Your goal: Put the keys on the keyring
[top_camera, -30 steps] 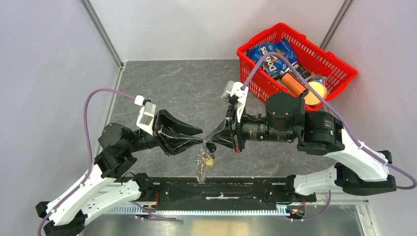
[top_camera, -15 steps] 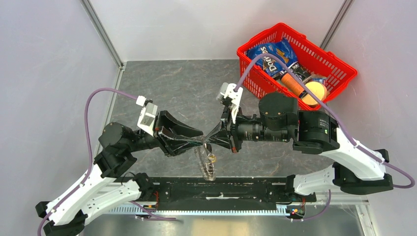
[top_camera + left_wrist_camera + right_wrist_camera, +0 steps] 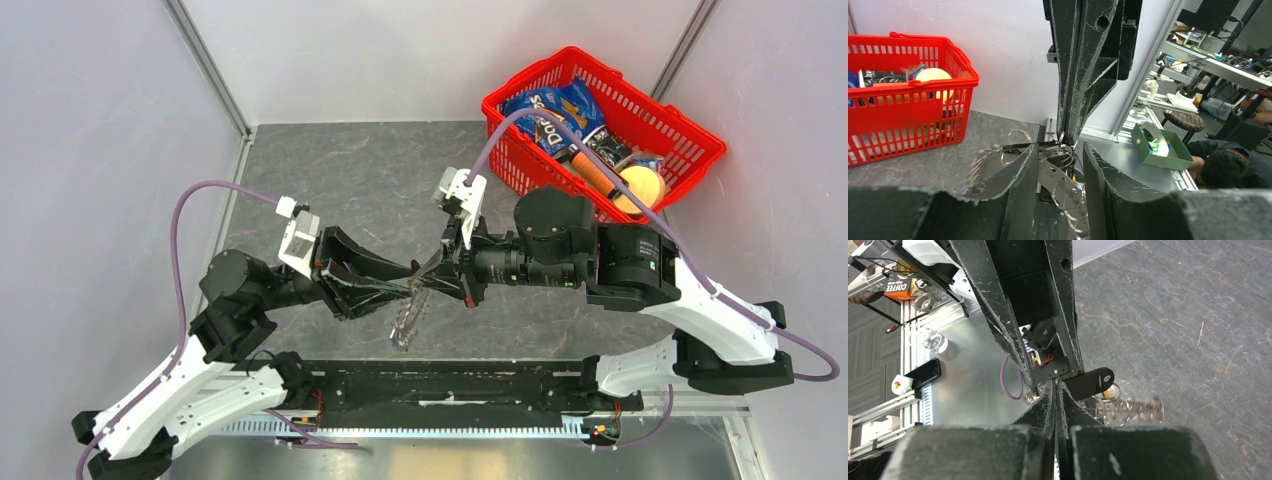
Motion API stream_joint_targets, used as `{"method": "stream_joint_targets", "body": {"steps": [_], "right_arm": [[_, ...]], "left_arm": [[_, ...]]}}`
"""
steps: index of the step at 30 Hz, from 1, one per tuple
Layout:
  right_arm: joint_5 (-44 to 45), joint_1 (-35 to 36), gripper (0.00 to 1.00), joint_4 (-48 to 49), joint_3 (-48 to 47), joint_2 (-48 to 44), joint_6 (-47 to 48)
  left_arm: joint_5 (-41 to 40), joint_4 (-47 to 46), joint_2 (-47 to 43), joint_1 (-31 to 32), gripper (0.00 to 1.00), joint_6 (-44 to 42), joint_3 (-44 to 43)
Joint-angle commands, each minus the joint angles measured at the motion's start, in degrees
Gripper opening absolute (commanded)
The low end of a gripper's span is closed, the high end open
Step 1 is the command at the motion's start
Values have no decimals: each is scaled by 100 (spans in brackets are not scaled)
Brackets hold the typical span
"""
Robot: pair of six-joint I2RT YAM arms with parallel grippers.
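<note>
The keyring (image 3: 406, 322) hangs edge-on as a bunch of silver keys and wire rings where the two grippers meet. My left gripper (image 3: 408, 280) is around it with the jaws partway apart. A flat metal plate and rings (image 3: 1064, 176) fill the gap between its fingers (image 3: 1020, 175). My right gripper (image 3: 428, 280) is shut on the keyring, its tips (image 3: 1055, 385) meeting those of the left. A black key (image 3: 1091, 381) sticks out sideways from its tips, also seen as the black key (image 3: 1010, 148). A yellow key (image 3: 1107, 393) peeks out behind it. The hanging rings (image 3: 1128, 410) are blurred.
A red basket (image 3: 650, 97) with snack bags, a bottle and a ball stands at the back right, seen from the left wrist as the basket (image 3: 923, 84). A black rail (image 3: 450, 385) runs along the near edge. Grey walls close in the table.
The right arm has moved left, closer to the left gripper. The hanging bunch has swung and shifted left, and the yellow key no longer shows from above. The left arm has hardly moved.
</note>
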State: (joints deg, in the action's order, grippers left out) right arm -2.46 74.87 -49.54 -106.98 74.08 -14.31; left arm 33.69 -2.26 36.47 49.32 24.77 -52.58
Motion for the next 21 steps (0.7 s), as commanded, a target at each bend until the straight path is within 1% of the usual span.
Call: {"method": "stream_joint_targets", "body": {"steps": [1, 9, 11, 21], "right_arm": [[133, 1, 0, 308, -273, -60, 84], [211, 0, 0, 405, -186, -135, 33], [347, 1, 0, 431, -151, -157, 22], [654, 1, 0, 507, -52, -168, -66]], "left_arm": [[141, 23, -52, -9, 44, -209, -226], [-248, 525, -169, -9, 45, -417, -319], [-358, 658, -188, -3, 45, -447, -357], [-896, 918, -191, -4, 44, -430, -499]]}}
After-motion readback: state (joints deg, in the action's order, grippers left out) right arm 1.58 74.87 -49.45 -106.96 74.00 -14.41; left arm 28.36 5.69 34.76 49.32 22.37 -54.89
